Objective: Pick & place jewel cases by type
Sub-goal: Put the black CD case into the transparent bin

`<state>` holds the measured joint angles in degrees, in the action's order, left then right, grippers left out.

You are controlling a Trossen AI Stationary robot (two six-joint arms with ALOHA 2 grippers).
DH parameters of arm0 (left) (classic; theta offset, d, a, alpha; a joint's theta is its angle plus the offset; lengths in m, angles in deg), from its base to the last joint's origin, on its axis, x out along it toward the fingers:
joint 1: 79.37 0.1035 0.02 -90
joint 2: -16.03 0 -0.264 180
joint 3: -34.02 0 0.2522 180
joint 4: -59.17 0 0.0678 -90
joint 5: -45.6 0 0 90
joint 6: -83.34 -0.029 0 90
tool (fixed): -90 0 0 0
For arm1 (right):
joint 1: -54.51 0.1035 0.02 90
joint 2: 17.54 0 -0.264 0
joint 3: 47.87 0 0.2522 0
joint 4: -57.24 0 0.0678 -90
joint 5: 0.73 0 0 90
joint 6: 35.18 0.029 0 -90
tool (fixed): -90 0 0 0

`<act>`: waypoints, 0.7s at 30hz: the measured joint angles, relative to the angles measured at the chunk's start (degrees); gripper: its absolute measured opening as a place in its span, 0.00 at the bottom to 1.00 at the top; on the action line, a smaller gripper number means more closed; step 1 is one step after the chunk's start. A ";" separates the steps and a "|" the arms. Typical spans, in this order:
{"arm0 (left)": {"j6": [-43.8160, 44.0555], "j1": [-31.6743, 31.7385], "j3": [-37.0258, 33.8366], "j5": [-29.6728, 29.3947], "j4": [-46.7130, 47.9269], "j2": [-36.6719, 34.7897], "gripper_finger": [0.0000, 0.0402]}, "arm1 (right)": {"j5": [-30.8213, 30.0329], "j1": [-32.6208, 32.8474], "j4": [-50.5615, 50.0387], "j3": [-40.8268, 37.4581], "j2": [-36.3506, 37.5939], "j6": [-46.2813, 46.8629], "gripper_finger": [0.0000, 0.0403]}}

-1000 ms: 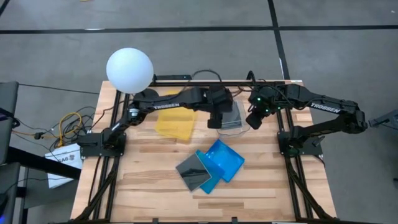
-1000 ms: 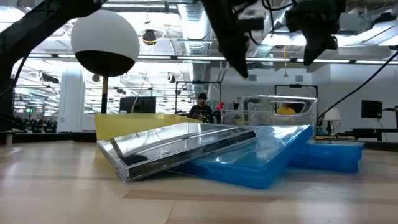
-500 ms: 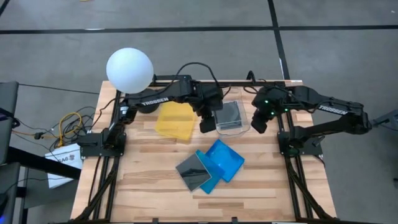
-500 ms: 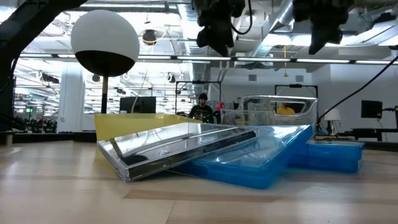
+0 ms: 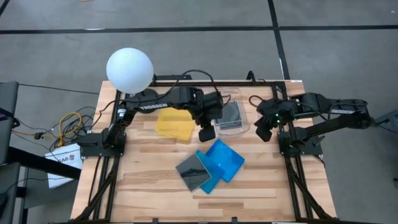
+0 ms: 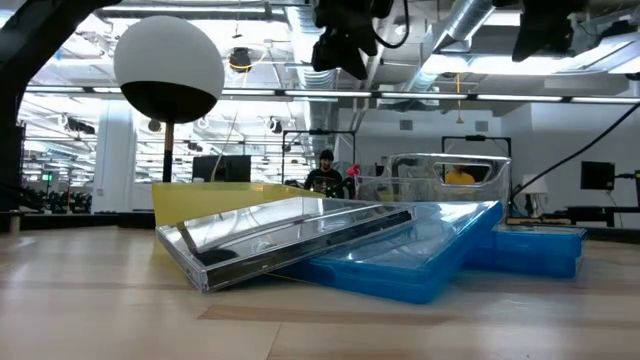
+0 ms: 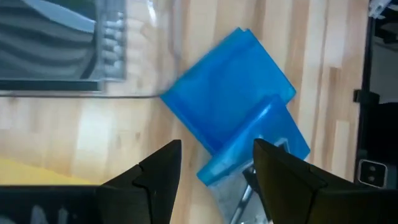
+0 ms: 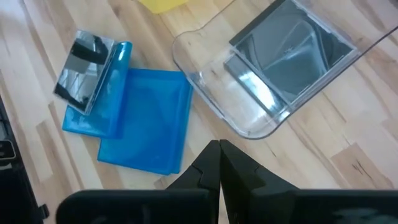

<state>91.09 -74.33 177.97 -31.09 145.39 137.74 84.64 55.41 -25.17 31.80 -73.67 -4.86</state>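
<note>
Hovering: my left gripper [image 5: 206, 132] hangs above the table between the yellow tray [image 5: 176, 122] and the clear container [image 5: 232, 116], fingers spread apart and holding nothing.
Right arm: my right gripper [image 8: 219, 163] waits off by the table's right edge, fingers pressed together with nothing between them.
Sorted so far: one grey jewel case [image 5: 231, 115] lies flat inside the clear container; the yellow tray looks to hold nothing yet.
Pile: the remaining cases sit mid-table, a second grey case [image 5: 193, 172] leaning tilted on a blue case [image 5: 212, 181], with another blue case [image 5: 222, 159] touching them on the side nearer the container.
Key relation: the pile lies just beyond my left gripper toward the table's front edge; the near blue case shows between my left fingers [image 7: 157, 180] in the wrist view, sitting corner-on as a diamond rather than square to them.
Nearer arm: the left, clearly; the right stands well apart from the pile.
Next move, as I judge it: move left toward the leaning grey case, turning the wrist so the fingers close across a straight edge, not a corner.
</note>
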 joint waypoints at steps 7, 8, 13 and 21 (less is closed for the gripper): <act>2.58 -3.55 -8.69 -0.14 -7.09 -3.88 0.48 | -3.11 5.50 -0.12 -0.02 -0.12 2.76 0.00; 3.48 -3.75 -11.24 -0.56 -9.83 -5.60 0.48 | -3.27 5.95 -0.12 0.00 -0.12 2.79 0.00; 11.14 -3.60 -30.74 -2.66 -23.14 -17.70 0.48 | -3.27 6.21 0.12 -0.02 -0.17 2.81 0.00; 25.74 -4.62 -56.95 -2.68 -38.89 -34.05 0.48 | -0.33 6.73 4.68 0.00 -2.52 4.75 0.00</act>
<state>116.84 -78.94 121.02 -33.77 106.50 103.69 84.31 62.14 -20.49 31.80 -76.19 -0.12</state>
